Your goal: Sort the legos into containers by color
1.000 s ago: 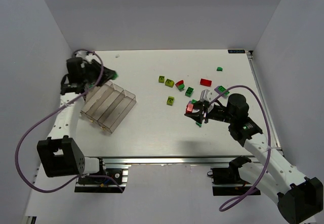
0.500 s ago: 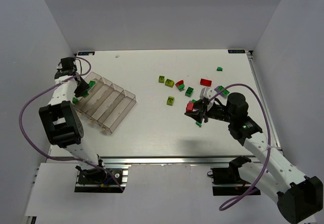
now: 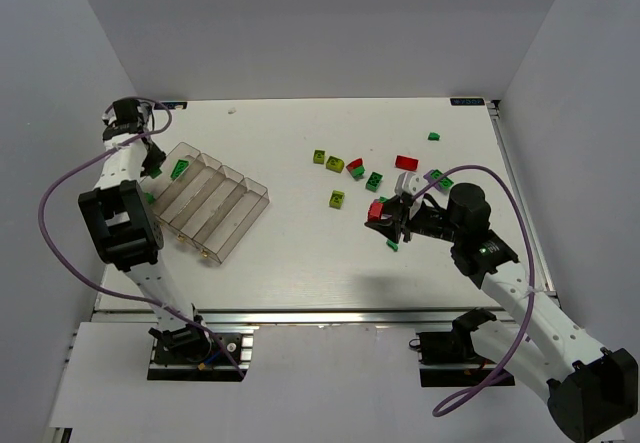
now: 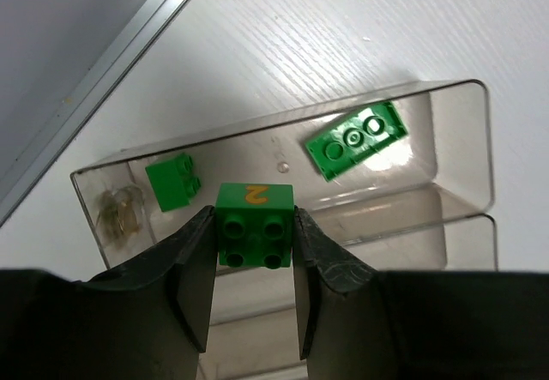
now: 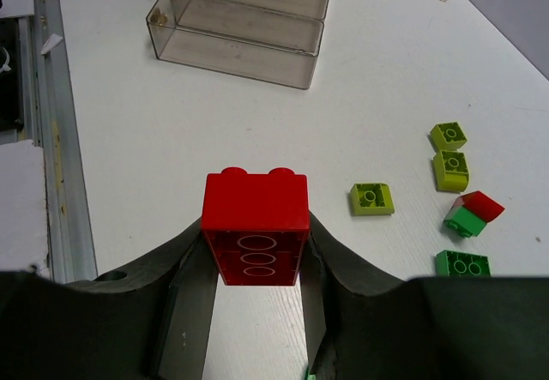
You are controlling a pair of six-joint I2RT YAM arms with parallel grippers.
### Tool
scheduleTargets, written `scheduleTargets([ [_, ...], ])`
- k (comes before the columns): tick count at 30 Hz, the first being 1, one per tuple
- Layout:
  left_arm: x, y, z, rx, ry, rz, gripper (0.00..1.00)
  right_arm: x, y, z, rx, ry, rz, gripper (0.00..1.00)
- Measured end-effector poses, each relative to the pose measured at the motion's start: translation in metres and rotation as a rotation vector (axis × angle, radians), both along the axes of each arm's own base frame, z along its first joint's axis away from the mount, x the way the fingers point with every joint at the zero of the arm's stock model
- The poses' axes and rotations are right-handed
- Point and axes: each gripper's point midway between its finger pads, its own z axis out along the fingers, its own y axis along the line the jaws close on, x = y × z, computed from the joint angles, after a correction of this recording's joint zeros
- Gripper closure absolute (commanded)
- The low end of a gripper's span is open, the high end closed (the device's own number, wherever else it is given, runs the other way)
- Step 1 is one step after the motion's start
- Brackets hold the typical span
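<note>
Legos (image 3: 406, 162) lie scattered on white table (image 3: 300, 253) between grey walls (image 3: 320, 23).

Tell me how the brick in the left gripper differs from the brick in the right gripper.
The green brick in the left gripper bears a yellow 2; the red brick in the right gripper shows no mark. The green brick hangs over the tray; the red brick hangs over the table. Both are gripped by their sides.

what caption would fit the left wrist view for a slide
Left gripper holding a green brick marked 2 over the tray's end compartment, where two green bricks lie
</note>
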Motion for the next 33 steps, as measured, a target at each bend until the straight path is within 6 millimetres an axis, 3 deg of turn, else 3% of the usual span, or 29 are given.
scheduleTargets([
  [2, 0.001, 0.002, -0.01, -0.003, 0.022, 0.002, 0.78, 0.001, 0.0, 0.0, -0.001, 0.0, -0.005, 1.0],
  [4, 0.001, 0.003, -0.02, -0.01, 0.044, 0.003, 0.58, 0.002, 0.0, -0.001, -0.003, 0.002, -0.009, 1.0],
  [6, 0.0, 0.004, -0.027, -0.015, 0.062, 0.003, 0.5, 0.003, 0.0, -0.003, -0.006, 0.008, -0.012, 1.0],
  [7, -0.001, 0.004, -0.029, -0.016, 0.068, 0.002, 0.36, 0.004, 0.0, -0.004, -0.009, 0.013, -0.013, 1.0],
  [10, -0.001, 0.004, -0.028, -0.015, 0.07, -0.002, 0.2, 0.006, 0.0, -0.008, -0.015, 0.027, -0.019, 1.0],
  [14, 0.0, 0.002, -0.024, -0.026, 0.054, -0.009, 0.17, 0.01, 0.002, -0.005, -0.02, 0.038, -0.024, 1.0],
  [18, -0.003, -0.007, -0.004, -0.046, -0.002, -0.029, 0.16, 0.015, 0.004, -0.001, -0.023, 0.061, -0.025, 1.0],
  [22, -0.023, -0.029, 0.036, -0.084, -0.126, -0.071, 0.14, 0.026, 0.011, 0.005, -0.034, 0.121, -0.031, 1.0],
  [23, -0.03, -0.037, 0.048, -0.098, -0.165, -0.089, 0.02, 0.031, 0.013, 0.009, -0.035, 0.136, -0.033, 1.0],
  [25, -0.043, -0.053, 0.07, -0.124, -0.245, -0.125, 0.02, 0.042, 0.02, 0.018, -0.037, 0.173, -0.033, 1.0],
  [29, -0.077, -0.086, 0.097, -0.178, -0.401, -0.194, 0.02, 0.064, 0.045, 0.035, -0.045, 0.242, -0.016, 1.0],
  [33, -0.106, -0.113, 0.101, -0.234, -0.46, -0.26, 0.02, 0.083, 0.095, 0.038, -0.092, 0.326, 0.029, 1.0],
])
